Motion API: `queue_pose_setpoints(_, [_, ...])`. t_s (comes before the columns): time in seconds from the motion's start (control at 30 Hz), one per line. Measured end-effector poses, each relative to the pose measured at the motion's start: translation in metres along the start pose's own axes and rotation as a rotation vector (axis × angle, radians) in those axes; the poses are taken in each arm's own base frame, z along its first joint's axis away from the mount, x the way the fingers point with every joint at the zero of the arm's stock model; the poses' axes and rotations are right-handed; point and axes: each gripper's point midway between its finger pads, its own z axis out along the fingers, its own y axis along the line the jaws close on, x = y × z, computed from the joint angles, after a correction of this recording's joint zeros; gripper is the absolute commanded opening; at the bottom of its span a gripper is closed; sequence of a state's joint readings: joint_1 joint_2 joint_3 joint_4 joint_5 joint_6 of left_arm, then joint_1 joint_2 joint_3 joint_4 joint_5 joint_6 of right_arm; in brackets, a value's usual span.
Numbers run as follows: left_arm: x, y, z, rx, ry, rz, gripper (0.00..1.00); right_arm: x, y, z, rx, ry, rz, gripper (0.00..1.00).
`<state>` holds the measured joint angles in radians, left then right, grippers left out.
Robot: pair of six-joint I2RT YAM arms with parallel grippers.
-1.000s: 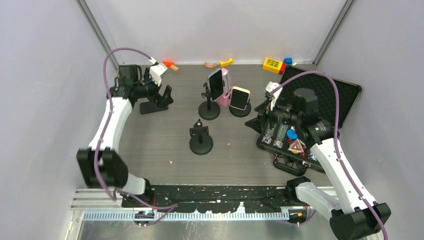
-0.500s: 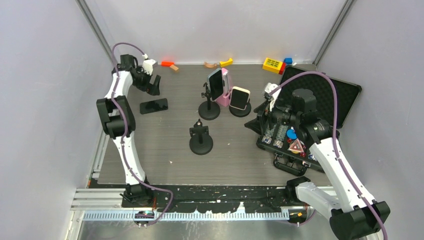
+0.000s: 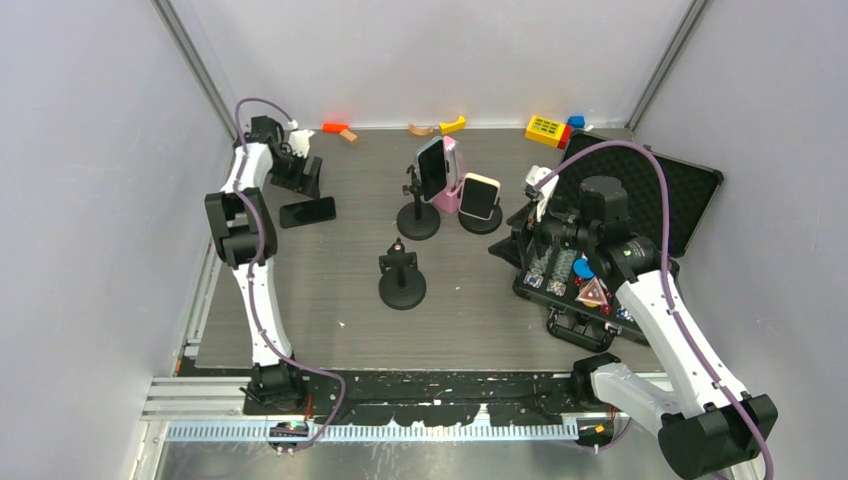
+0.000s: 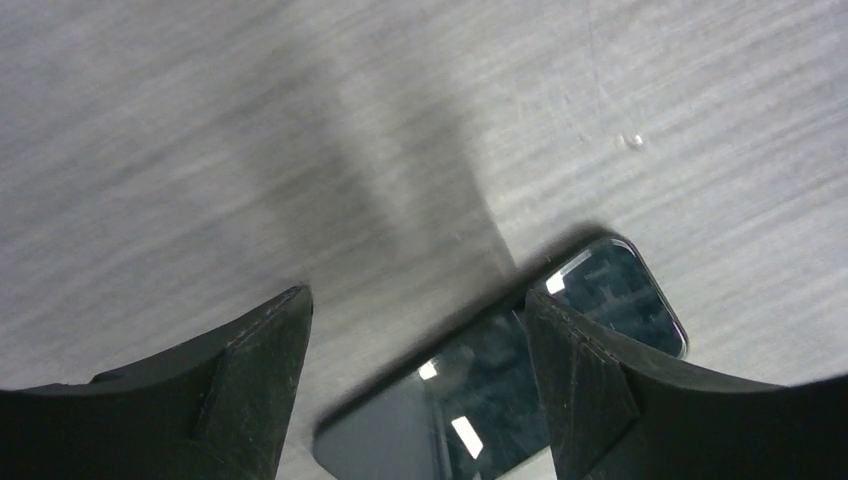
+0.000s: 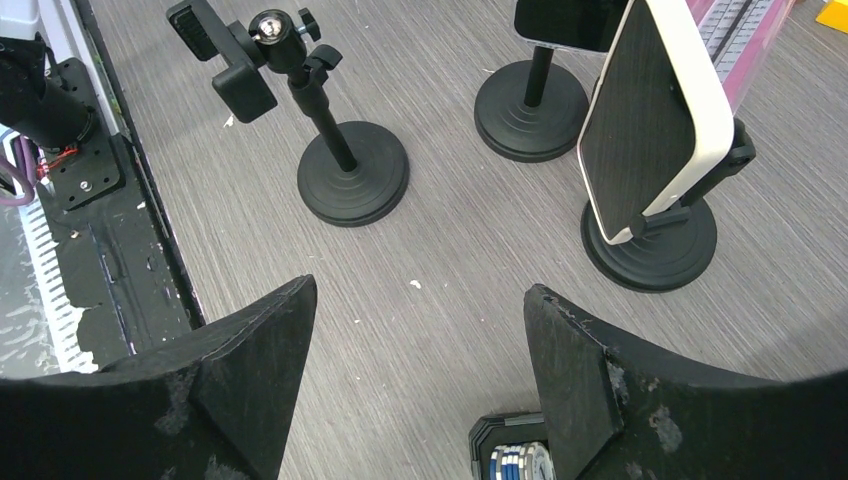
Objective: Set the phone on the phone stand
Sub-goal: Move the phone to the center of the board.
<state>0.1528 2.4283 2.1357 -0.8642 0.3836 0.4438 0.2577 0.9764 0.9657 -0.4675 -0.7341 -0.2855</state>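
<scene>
The phone (image 3: 307, 211) lies flat on the counter (image 3: 330, 290), just beneath the left gripper (image 3: 298, 172), which hangs spread wide and empty. A second ago that gripper was higher up; it has since come down by the phone.

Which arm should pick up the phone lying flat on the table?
Left. The left gripper hovers open right by the phone; the right gripper is far off, by the black case.
</scene>
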Motion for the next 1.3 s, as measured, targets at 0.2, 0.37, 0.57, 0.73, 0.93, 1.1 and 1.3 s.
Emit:
queue_pose_setpoints(0.2, [0.033,-0.028,-0.015,0.049,0.085,-0.025,0.7,0.0,0.0,0.0,0.0,0.0,0.0,0.81])
queue_pose_setpoints(0.37, [0.067,-0.066,-0.028,0.101,0.17,-0.031,0.7,0.0,0.0,0.0,-0.001,0.0,0.001,0.81])
queue_pose_setpoints(0.57, [0.096,-0.117,-0.038,0.161,0.244,0.003,0.78,0.001,0.001,0.0,-0.002,0.003,0.003,0.81])
queue_pose_setpoints(0.73, [0.11,-0.151,-0.041,0.143,0.289,0.085,0.91,0.001,0.001,0.0,-0.002,0.003,0.003,0.82])
queue_pose_setpoints(0.93, [0.11,-0.161,-0.035,0.043,0.324,0.168,0.98,0.002,0.002,0.0,-0.007,0.007,0.008,0.82])
queue_pose_setpoints(1.1, [0.105,-0.16,-0.029,0.0,0.329,0.175,0.96,0.002,0.002,0.0,-0.009,0.008,0.008,0.82])
queue_pose_setpoints(1.3, [0.097,-0.152,-0.023,-0.042,0.321,0.175,0.83,0.004,0.004,-0.001,-0.015,0.011,0.01,0.82])
